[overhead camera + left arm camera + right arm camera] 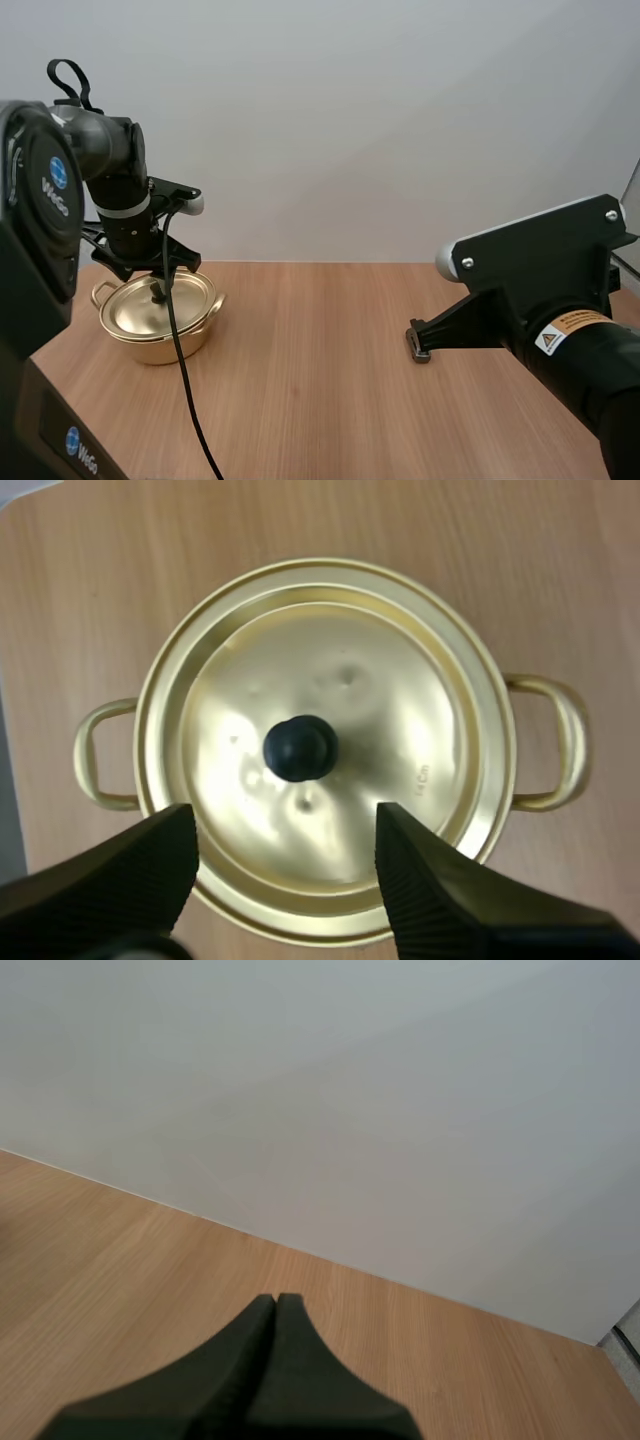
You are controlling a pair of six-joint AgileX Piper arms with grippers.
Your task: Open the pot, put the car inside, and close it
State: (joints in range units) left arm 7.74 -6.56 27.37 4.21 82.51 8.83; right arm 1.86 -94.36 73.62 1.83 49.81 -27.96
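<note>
my left gripper hangs straight over the gold pot, which stands on the left part of the wooden table, near its far edge. the lid sits flat on the pot, and its black knob shows between my left fingers, which stand wide apart with their ribbed faces turned to each other, holding nothing. the pot's two loop handles stick out to either side. my right gripper is high over the bare wood on the right part of the table, well apart from the pot, its fingers pressed together as one dark wedge with nothing between them.
</note>
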